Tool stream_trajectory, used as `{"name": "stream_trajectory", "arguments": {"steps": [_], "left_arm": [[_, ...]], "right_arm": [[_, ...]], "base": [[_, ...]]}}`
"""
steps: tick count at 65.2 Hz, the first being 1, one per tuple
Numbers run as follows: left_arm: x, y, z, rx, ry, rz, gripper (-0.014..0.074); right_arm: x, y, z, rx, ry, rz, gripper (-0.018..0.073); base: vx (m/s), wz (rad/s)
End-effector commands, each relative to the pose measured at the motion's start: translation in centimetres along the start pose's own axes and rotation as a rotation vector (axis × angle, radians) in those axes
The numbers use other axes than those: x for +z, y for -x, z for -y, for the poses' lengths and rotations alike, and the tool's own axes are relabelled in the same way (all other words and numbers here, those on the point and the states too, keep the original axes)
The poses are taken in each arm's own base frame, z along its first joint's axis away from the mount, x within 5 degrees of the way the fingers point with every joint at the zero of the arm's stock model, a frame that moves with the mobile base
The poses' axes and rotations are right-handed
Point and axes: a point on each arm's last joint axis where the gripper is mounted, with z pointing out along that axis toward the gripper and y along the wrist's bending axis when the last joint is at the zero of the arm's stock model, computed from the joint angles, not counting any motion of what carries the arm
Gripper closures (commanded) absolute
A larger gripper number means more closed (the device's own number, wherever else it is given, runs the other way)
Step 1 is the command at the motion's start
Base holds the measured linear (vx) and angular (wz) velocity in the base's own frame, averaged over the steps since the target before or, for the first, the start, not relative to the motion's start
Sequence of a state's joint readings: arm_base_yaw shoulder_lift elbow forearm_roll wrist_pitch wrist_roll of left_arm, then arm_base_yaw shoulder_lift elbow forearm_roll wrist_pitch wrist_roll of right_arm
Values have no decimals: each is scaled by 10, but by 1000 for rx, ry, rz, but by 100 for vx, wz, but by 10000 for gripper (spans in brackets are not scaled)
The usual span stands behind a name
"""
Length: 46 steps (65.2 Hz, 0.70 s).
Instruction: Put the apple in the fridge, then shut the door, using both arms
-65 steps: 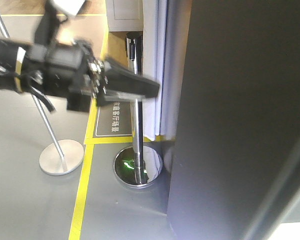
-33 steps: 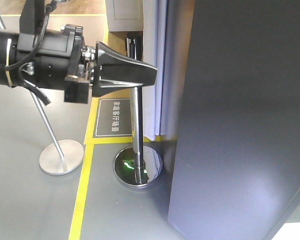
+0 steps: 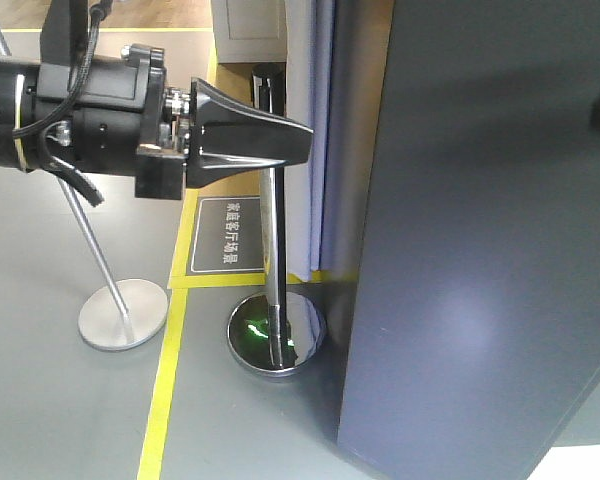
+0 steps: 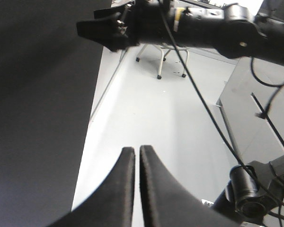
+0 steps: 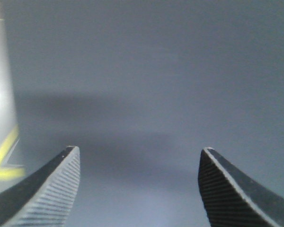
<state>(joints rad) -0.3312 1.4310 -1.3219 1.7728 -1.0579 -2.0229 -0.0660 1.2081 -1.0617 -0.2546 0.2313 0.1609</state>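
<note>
My left hand hangs in the air beside the dark grey door, its fingers pressed together on nothing. My right hand faces that same grey face with its fingers spread wide and empty. A chrome post stands on the grey floor by the yellow line. No apple shows.

Chrome stanchion — floor sign behind.
</note>
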Motion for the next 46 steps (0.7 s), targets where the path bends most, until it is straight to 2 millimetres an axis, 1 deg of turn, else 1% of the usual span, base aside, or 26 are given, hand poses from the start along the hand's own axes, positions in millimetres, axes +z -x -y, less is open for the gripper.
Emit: {"name": "stream_trajectory", "arguments": {"steps": [1,4,22,36,46], "left_arm": [[-8,12,10,64,42,21,573],[-8,12,10,64,48,24,573],[-9,15,5,64,97,50,572],[-9,17,1,64,149,78,572],[-11,21,-5,63,220,115,572]], "right_arm": [[2,24,13,30,-37,121,41],[7,26,16,36,-43,122,41],[38,30,15,17,-35,127,41],[70,36,16,17,-33,119,41],[94,42,16,17,-34,118,41]], "base": [[0,0],[0,0],[0,0],[0,0],[0,0]]}}
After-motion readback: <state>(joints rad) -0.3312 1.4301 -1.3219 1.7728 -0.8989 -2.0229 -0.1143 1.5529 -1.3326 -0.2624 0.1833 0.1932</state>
